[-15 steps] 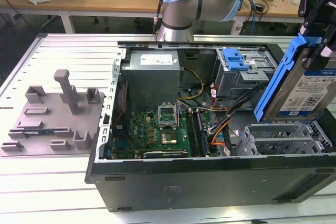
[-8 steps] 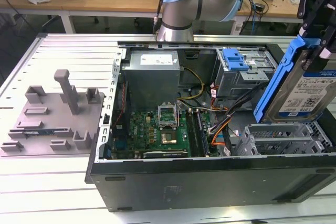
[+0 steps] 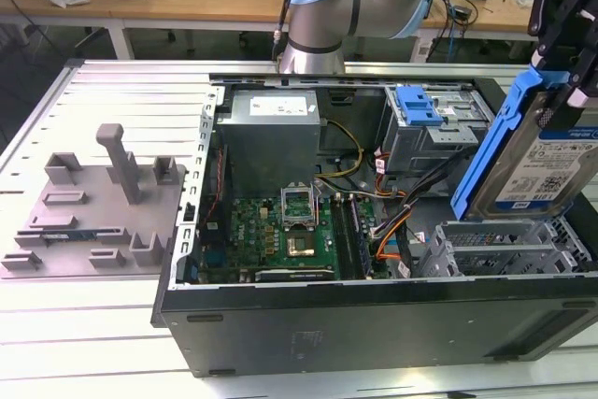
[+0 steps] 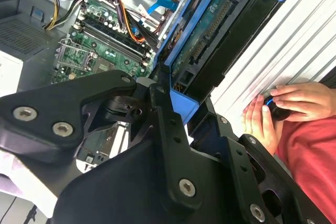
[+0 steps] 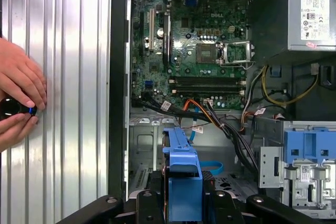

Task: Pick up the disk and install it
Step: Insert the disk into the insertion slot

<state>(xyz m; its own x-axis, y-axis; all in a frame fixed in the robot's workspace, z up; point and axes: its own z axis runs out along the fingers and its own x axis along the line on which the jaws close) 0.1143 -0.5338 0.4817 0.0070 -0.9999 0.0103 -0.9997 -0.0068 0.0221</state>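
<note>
The disk (image 3: pixel 553 161) is closest to the lens in the exterior view. It hangs on edge and tilted at the exterior view's right, label outward, with its blue caddy rail (image 3: pixel 493 137) leaning along one side. The pincer (image 3: pixel 563 63) is clenched on it from above; in the first wrist view the black fingers (image 5: pixel 153 192) press on either side of the blue frame. The disk sits over the grey drive cage (image 3: pixel 505 248) at the near right corner of the open computer case (image 3: pixel 374 329). I cannot tell whether its lower edge is clear of the cage.

Several things could go wrong from here. Because of the tilt, a rail corner could catch on the cage wall and jam, or twist the disk in the grip. The orange and black cables (image 3: pixel 404 231) run just beside the cage (a loop under the caddy would be pinched). The motherboard (image 3: pixel 280 231) lies bare to the left, so a dropped disk could strike it. A person's hands (image 5: pixel 18 90) rest on the slatted tabletop (image 5: pixel 73 129) near the case wall, and a wide swing of the arm could reach them.
</note>
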